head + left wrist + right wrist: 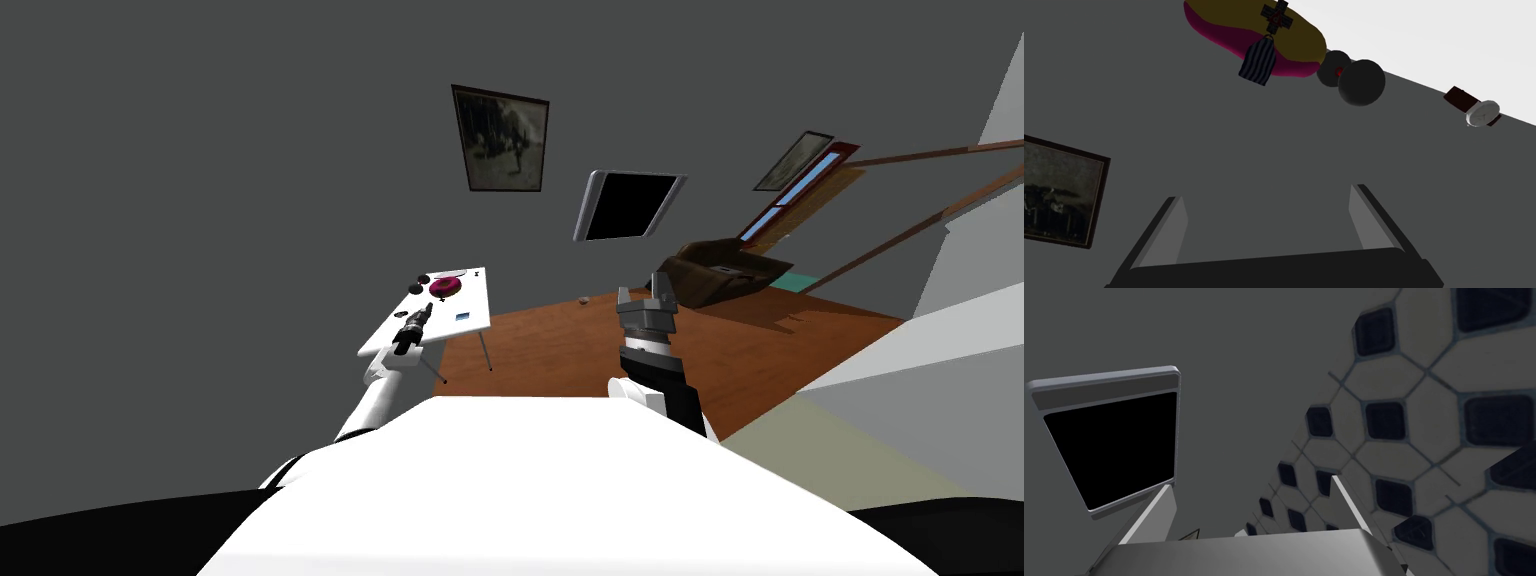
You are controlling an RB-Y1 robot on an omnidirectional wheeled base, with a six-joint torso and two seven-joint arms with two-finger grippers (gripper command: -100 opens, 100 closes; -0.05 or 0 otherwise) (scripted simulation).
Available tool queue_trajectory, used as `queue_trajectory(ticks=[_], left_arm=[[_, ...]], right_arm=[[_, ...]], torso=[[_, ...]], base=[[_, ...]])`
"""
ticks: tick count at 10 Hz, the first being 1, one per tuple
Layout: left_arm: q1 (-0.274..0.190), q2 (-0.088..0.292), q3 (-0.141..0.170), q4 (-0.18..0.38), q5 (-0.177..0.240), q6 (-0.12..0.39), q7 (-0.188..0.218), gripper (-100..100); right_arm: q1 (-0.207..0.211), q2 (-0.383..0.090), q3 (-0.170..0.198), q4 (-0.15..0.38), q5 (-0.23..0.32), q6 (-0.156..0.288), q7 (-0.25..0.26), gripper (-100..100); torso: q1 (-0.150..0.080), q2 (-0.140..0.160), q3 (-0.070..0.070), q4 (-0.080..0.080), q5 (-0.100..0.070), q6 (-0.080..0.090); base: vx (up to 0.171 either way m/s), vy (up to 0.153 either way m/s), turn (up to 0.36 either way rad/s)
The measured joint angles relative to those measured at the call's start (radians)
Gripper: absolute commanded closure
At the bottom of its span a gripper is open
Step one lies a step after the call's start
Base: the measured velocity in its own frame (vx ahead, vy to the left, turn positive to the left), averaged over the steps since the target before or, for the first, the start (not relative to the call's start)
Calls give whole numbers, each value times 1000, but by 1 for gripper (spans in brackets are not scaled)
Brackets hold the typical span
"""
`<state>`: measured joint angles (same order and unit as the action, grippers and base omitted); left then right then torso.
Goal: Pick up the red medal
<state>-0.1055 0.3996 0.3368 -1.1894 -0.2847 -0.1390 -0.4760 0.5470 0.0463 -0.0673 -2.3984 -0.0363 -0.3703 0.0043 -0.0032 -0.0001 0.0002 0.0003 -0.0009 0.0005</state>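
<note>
1. Medal (pixel 1269 35), a dark cross with red centre and striped ribbon, stands in front of the magenta cushion (pixel 1224 35) on the white table (pixel 1449 40).
2. My left jaws stand spread short of the cushion, the medal ahead of them and apart.
3. Right jaws spread too, well away from the cushion.

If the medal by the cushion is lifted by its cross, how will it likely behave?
The striped ribbon looks like cloth, so it probably dangles limp. The small cross seems rigid and light. On the table, the medal may slide if nudged.
</note>
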Motion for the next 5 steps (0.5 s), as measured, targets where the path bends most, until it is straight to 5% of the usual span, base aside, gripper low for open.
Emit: queue_trajectory(ticks=[5], left_arm=[[-57,11,2,43,-34,106,16,-100]], right_arm=[[0,0,0,0,0,0,0,0]], torso=[[7,-6,-4,-1,2,0]], base=[[54,53,-89]])
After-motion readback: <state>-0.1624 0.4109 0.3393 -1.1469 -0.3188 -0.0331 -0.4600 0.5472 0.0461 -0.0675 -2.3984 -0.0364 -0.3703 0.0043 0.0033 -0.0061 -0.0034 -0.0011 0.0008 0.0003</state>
